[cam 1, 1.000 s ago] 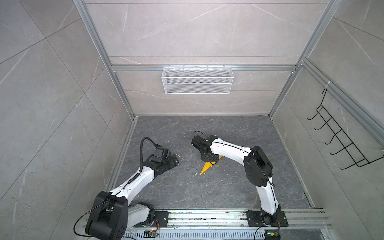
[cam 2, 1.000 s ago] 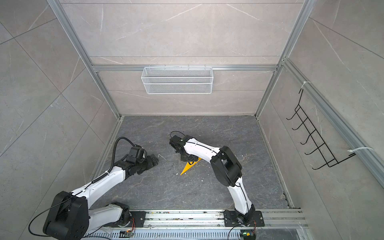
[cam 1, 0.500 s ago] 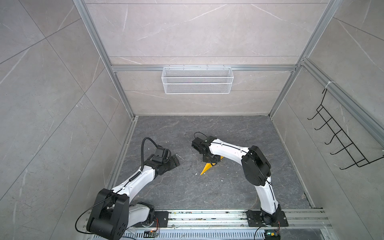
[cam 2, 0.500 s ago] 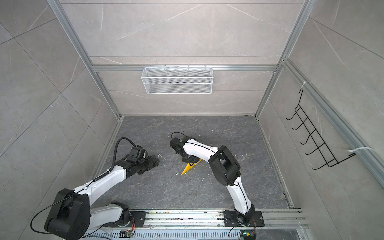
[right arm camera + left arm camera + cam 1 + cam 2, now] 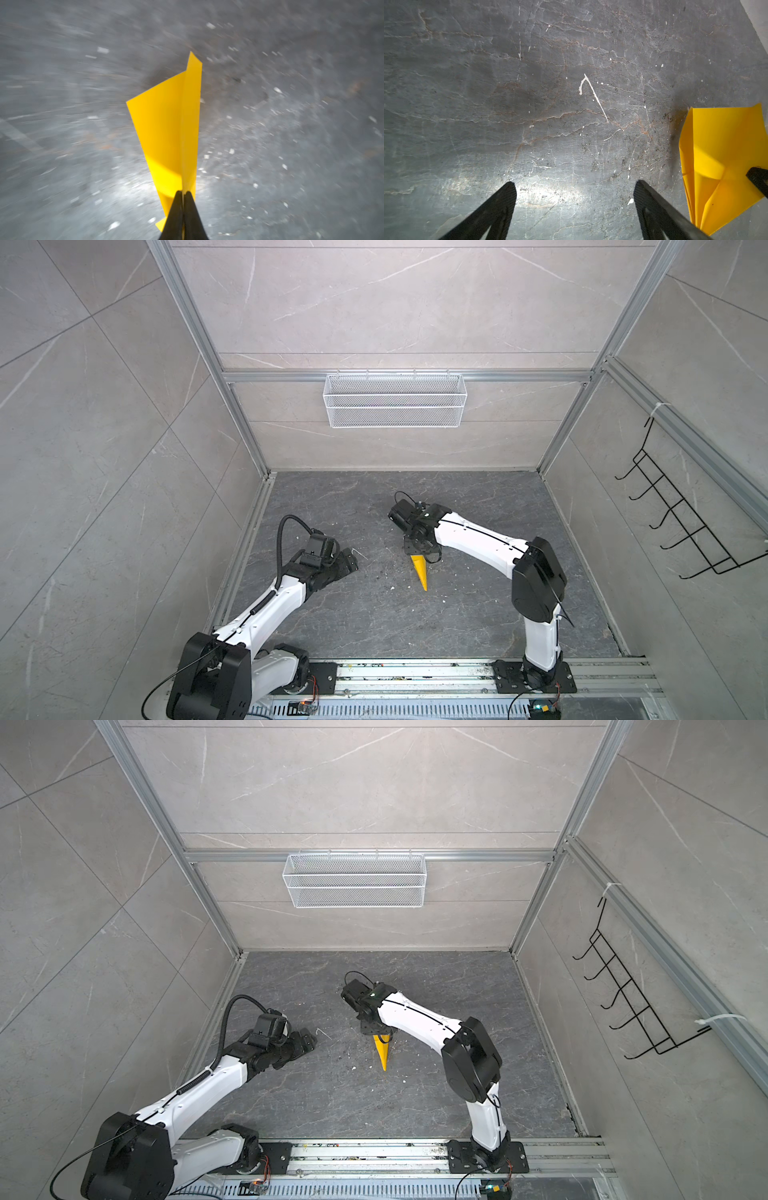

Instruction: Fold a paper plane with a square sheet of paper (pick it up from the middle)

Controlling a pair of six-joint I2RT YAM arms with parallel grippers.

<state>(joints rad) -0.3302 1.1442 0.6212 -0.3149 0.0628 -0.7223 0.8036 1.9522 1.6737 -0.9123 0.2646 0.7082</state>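
- Near the middle of the dark stone floor point(image 5: 457, 614), the paper plane point(image 5: 419, 577) was held by the right gripper point(image 5: 182, 194), whose black fingers were pressed together on its centre fold.
- Its pointed nose aimed toward the front rail point(image 5: 415, 672), and its wider tail sat under the gripper. Whether the nose touched the floor could not be told.
- On every side the plane was well apart from the walls and the aluminium frame posts, with bare floor toward the back wall and toward the right wall.
- Left of the plane, the left gripper point(image 5: 574, 184) hung low over the floor with its jaws spread wide and nothing between them. It was clearly apart from the paper, and the plane showed only at the margin of the left wrist view.
- Between that gripper and the plane lay a thin white hooked scratch point(image 5: 588, 91) and scattered pale specks, all flat on the floor.
- High on the back wall hung a white wire basket point(image 5: 395, 400), and a black hook rack point(image 5: 681, 522) was fixed to the right wall. Both were far above the arms.
- Motion blur smeared the floor in the right wrist view.
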